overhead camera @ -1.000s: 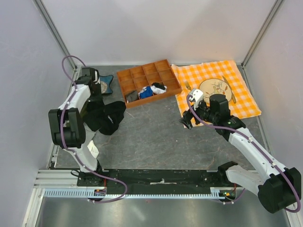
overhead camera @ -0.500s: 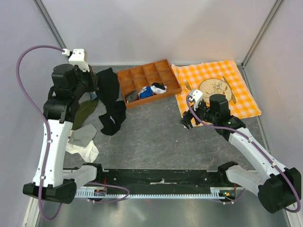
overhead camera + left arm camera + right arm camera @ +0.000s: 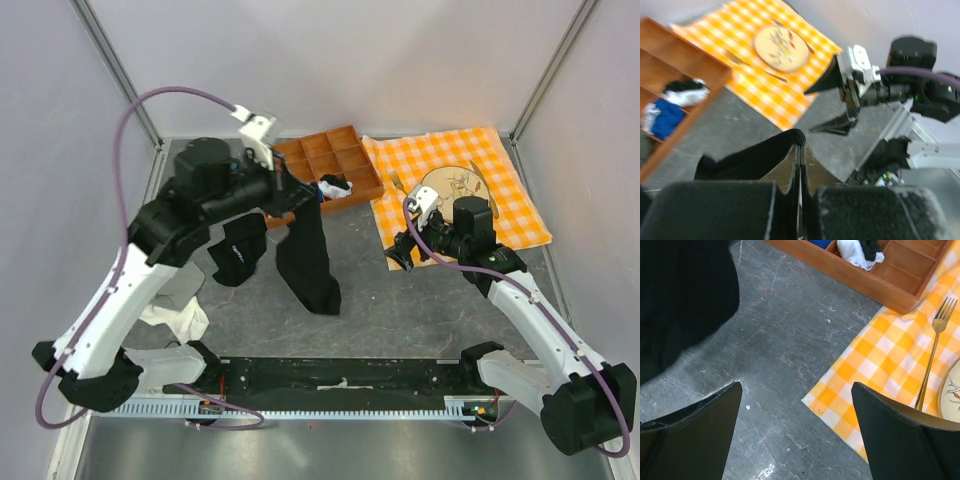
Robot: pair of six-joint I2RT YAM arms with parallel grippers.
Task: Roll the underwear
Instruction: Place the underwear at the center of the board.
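Underwear: plain black, no pattern.
Tray: orange-brown wood.
Rag in tray: bright blue.
Cloth: orange-and-white check.
Plate: cream, brownish line drawing.
Table: dark grey, pale veining.
Cable: purple.

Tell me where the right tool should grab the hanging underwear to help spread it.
Probably the free lower end of the underwear, from its right side. The left tool pinches its top, so it hangs as a narrow drape, and the open right tool faces it.

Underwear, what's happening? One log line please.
left end effector: shut on black soft fabric underwear, hanging down | right end effector: open, empty | rolling: not yet done
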